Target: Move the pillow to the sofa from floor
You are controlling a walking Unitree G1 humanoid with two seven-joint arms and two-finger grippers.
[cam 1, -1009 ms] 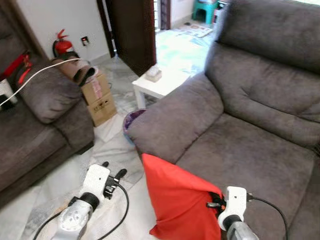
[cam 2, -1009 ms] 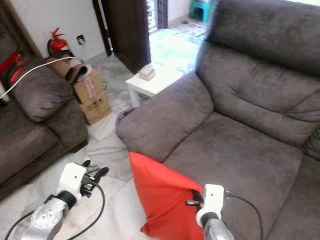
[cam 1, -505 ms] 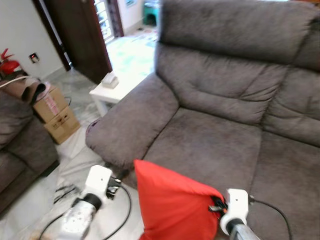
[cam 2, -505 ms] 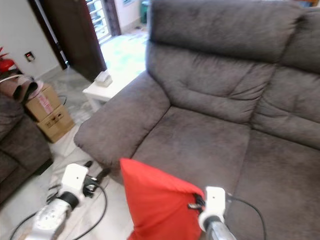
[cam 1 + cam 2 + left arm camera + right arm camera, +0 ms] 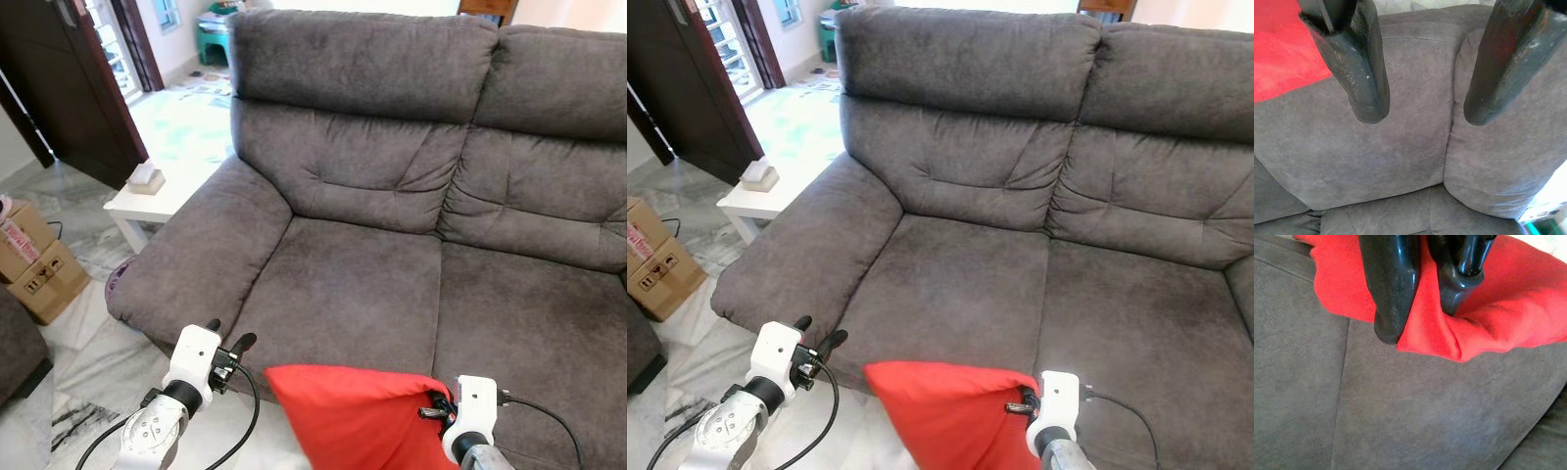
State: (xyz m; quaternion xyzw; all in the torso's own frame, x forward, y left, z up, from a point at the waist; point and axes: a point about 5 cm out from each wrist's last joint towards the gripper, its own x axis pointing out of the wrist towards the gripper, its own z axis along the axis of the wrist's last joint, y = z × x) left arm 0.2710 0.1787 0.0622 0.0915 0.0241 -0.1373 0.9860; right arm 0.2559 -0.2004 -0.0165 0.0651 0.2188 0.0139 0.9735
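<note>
Sofa (image 5: 392, 284) seats lie bare; armrest (image 5: 201, 255) flanks left.

Right pincer (image 5: 1420, 320) pinching red pillow (image 5: 1508, 303) above grey sofa cushion (image 5: 1400, 411).

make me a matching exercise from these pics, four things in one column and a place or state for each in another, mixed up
Things:
1. red pillow
2. left gripper
3. white side table
4. cardboard box

Places or states:
A. on the floor left of the sofa, past its armrest
B. fingers apart, holding nothing
C. pinched by the right gripper at one edge, over the seat's front
D. beside the sofa's armrest, a small box on top

Pairs: 1-C, 2-B, 3-D, 4-A
</note>
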